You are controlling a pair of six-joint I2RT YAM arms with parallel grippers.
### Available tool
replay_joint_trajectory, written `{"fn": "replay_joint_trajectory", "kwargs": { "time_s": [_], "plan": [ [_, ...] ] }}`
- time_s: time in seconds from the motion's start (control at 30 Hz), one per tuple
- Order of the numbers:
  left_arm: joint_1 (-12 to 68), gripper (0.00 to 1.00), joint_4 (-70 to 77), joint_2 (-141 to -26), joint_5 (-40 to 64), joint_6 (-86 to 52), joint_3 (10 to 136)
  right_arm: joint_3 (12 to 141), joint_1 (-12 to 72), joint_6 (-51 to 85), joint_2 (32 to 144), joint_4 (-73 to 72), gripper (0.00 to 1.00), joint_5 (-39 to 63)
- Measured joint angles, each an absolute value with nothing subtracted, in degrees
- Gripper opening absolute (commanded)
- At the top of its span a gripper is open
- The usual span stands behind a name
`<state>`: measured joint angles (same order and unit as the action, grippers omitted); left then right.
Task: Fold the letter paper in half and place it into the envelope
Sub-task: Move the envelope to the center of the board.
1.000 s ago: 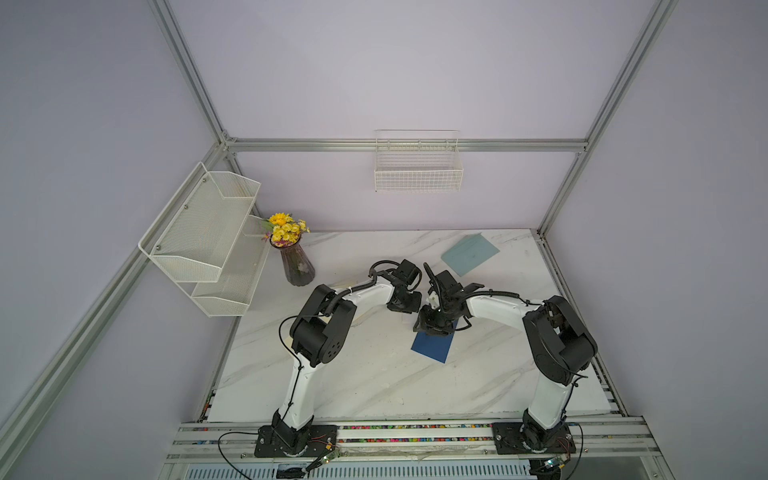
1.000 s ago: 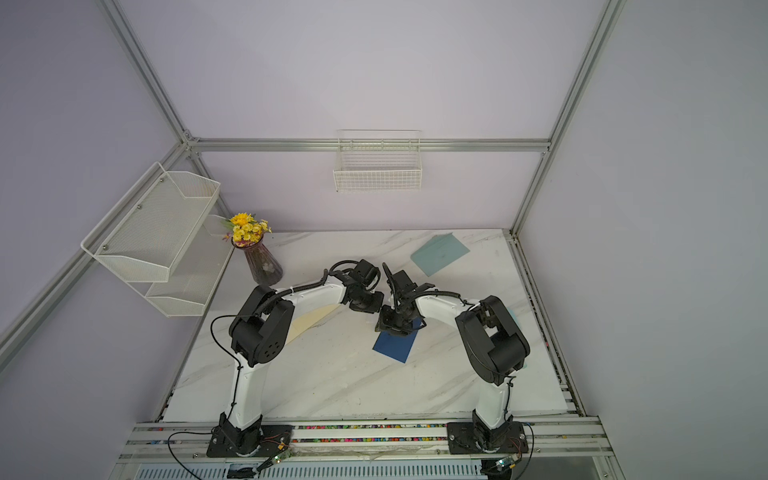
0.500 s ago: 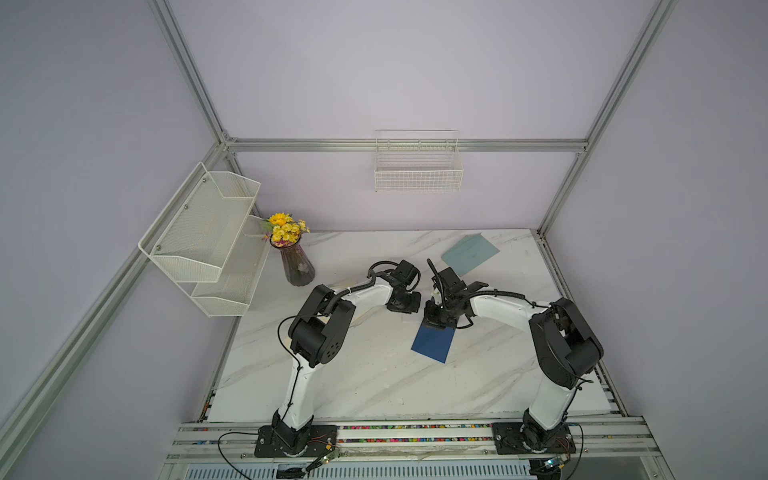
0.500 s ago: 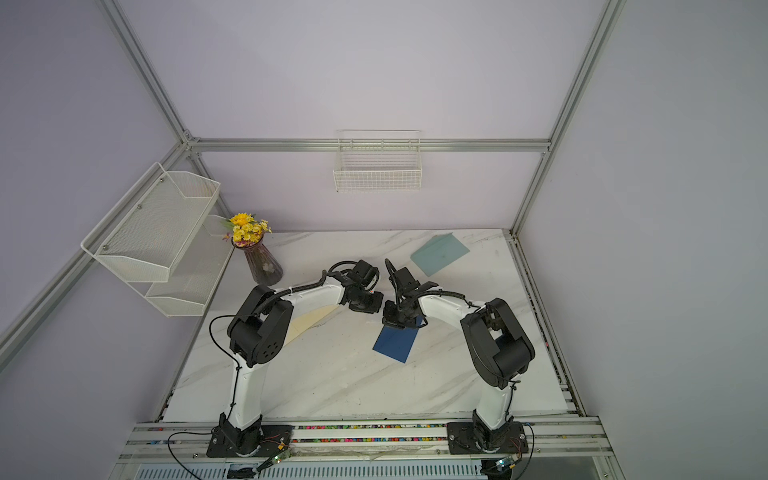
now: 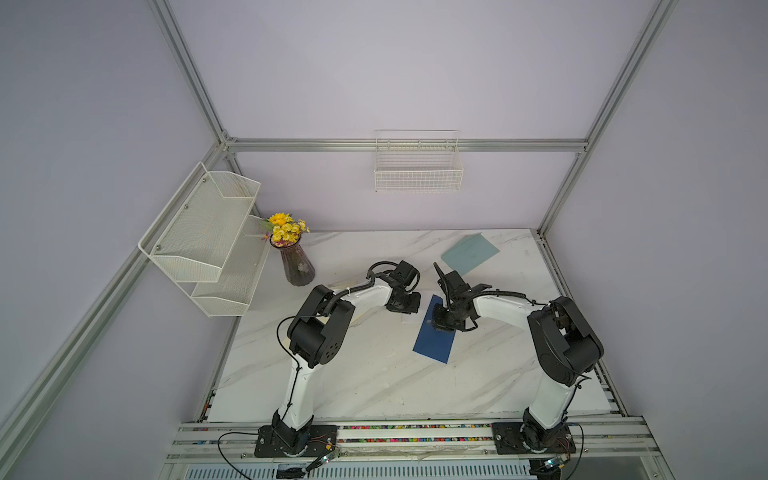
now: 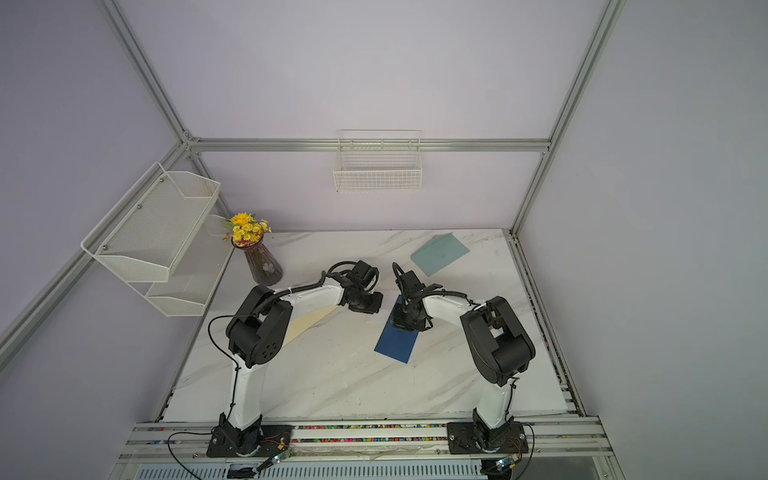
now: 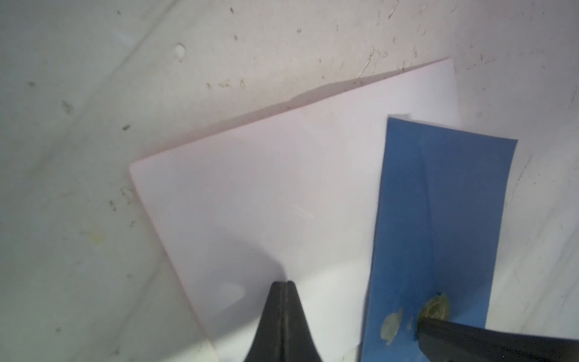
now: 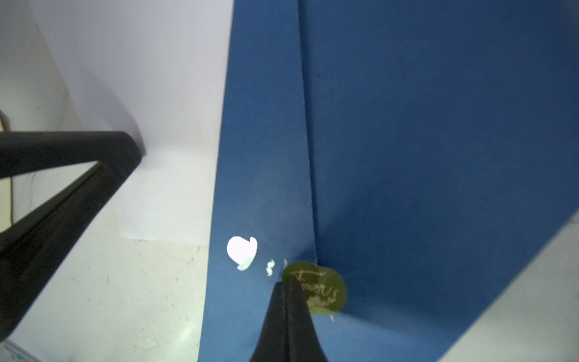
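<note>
A dark blue envelope lies mid-table, and it shows again in the wrist views. Its flap tip carries a round green sticker. The white letter paper lies flat beside it, with one edge running under the blue. My left gripper is shut, its tips resting on the paper. My right gripper is shut too, tips against the sticker. Whether it pinches the flap I cannot tell.
A pale blue-green sheet lies at the back right. A cream sheet shows under the left arm. A vase of yellow flowers stands at the back left, near a white mesh shelf. A wire basket hangs on the back wall.
The right gripper's jaws have closed at the envelope's sticker. The left arm and the paper have stayed where they were; the envelope has shifted slightly to the right.
</note>
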<state>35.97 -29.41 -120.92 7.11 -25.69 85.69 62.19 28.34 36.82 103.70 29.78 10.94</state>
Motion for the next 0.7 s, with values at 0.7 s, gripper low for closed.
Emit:
{"fn": "replay_joint_trajectory", "kwargs": {
  "time_s": [0.7],
  "plan": [
    [35.94, 0.0, -28.93, -120.22, 7.2, -25.32, 84.49, 63.09, 23.97, 35.42, 102.78, 38.54, 0.0, -0.78]
  ]
}}
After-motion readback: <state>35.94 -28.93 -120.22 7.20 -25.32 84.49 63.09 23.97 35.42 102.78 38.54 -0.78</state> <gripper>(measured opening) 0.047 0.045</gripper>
